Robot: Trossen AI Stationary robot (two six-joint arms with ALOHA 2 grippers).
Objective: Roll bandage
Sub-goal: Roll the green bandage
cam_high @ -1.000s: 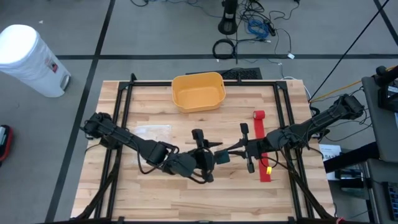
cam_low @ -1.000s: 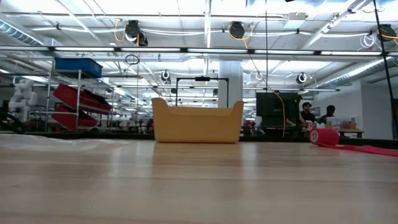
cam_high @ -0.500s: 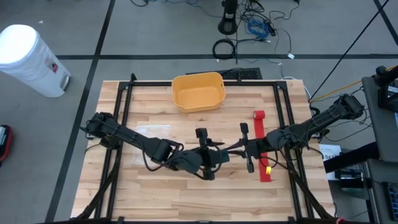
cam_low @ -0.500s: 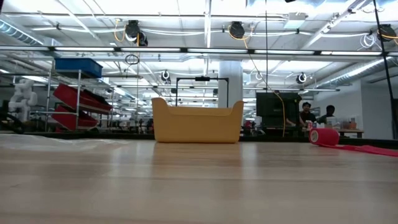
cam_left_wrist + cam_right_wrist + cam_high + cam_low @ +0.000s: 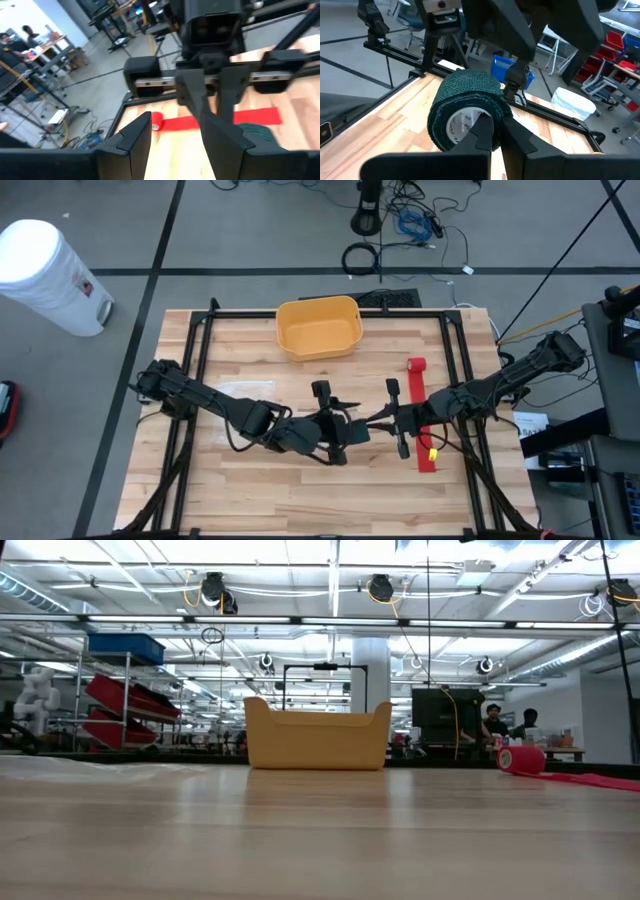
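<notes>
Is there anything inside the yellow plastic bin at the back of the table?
From the high view, the yellow plastic bin shows only its bare yellow floor; nothing lies inside. The low view sees just its outer wall, so the interior is hidden there.

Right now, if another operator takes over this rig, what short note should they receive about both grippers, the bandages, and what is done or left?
Right gripper: shut on the dark green bandage roll, held at mid-table.
Left gripper: open, facing the right gripper close up, holding nothing.
Red bandage: on the table's right side, a small rolled end toward the yellow bin, the rest lying flat as a long strip under the right arm.
Done: green roll picked up.
Left: the red strip is mostly unrolled; rolling appears not finished.
</notes>
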